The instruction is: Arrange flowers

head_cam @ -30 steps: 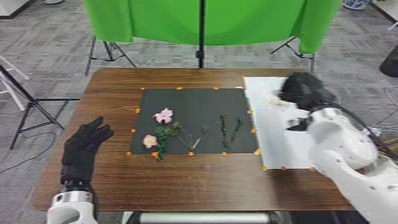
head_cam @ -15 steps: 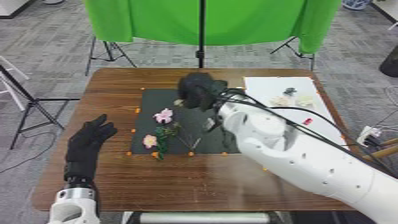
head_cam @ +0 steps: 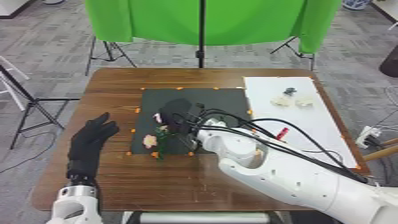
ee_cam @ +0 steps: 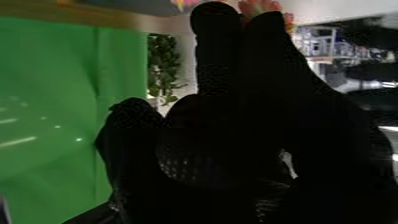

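Pink flower (head_cam: pixel 149 141), green leaves (head_cam: pixel 162 134) beside it | left robot hand (head_cam: pixel 87 141) uncurled | right robot hand (head_cam: pixel 176 111): can't say what grip

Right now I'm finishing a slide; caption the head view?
Black-gloved right hand over dark rectangular mat, pink-petalled flower lying nearby.

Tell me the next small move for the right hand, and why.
I'd probably nudge the right hand slightly to its own right before any lowering: in the head view it partly covers a pink flower on the dark mat, and petals show beside it in the wrist view. Whether it holds them, I can't tell.
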`<state>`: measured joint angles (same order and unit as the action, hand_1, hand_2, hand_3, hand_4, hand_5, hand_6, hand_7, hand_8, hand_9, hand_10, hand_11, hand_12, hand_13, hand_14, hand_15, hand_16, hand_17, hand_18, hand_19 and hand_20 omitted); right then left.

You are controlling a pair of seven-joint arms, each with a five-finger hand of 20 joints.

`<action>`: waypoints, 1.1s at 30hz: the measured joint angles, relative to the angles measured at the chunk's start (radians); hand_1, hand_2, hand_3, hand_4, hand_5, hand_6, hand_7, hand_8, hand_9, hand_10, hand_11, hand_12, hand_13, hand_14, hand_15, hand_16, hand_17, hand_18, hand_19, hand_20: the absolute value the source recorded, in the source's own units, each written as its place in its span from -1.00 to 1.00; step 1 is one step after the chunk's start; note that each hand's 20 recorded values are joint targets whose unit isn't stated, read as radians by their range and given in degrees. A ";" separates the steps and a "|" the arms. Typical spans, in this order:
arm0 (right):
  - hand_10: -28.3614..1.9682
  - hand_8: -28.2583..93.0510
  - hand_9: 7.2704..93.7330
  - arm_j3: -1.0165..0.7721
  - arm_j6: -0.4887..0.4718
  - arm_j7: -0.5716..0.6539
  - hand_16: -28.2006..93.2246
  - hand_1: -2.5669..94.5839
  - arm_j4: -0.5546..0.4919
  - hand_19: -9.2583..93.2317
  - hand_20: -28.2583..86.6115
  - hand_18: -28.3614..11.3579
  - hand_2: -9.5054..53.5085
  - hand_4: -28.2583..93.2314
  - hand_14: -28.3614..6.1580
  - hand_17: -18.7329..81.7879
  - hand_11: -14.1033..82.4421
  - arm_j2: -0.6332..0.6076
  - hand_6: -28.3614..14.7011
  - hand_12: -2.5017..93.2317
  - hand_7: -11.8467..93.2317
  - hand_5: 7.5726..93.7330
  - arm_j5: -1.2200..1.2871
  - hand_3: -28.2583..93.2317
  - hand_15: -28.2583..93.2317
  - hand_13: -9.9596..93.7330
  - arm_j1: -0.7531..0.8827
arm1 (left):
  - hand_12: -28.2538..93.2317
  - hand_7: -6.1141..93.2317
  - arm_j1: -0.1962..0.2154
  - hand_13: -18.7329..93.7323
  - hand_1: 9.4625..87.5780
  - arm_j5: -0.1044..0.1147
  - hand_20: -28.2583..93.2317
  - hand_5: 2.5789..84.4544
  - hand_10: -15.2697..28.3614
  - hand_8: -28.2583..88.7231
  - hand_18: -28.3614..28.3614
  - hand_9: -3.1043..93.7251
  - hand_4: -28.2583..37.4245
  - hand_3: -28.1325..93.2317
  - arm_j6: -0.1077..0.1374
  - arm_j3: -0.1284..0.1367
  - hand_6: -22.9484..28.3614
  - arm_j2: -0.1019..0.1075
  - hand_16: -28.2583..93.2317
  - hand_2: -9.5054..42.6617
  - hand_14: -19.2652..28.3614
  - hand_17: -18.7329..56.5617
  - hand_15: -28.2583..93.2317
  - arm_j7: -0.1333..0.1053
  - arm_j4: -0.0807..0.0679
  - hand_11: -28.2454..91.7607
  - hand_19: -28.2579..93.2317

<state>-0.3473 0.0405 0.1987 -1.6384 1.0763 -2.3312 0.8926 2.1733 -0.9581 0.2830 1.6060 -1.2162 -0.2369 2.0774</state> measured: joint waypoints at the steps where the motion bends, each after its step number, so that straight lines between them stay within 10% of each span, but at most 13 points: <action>1: 0.38 -0.44 0.84 0.000 0.005 0.000 0.03 0.26 0.012 1.00 0.60 -0.07 -1.00 -0.88 0.67 0.74 -0.57 0.004 0.52 -0.10 -0.30 0.61 -0.001 0.48 0.54 0.96 0.001 | -0.35 -0.64 0.000 -0.06 -0.70 0.000 -0.24 0.08 0.35 -0.63 0.47 0.03 -1.00 0.61 0.000 -0.001 0.09 0.000 -0.61 -0.44 0.60 -0.48 0.03 0.000 0.000 -0.15 -0.28; 33: 0.32 -0.51 0.63 -0.032 0.046 0.003 0.02 0.12 0.076 1.00 0.61 -0.08 -1.00 -0.88 0.67 0.71 -0.49 0.006 0.49 -0.22 -0.31 0.33 -0.001 0.53 0.55 0.93 0.023 | -0.35 -0.63 0.013 -0.06 -0.69 -0.012 -0.24 0.08 0.35 -0.63 0.47 0.03 -1.00 0.61 -0.008 -0.007 0.09 0.000 -0.61 -0.42 0.59 -0.48 0.03 -0.001 0.002 -0.15 -0.28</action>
<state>-0.3796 0.0864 0.2019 -1.5627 1.0825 -2.3317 0.9160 2.1859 -0.9704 0.2747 1.5995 -1.2162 -0.2378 2.0794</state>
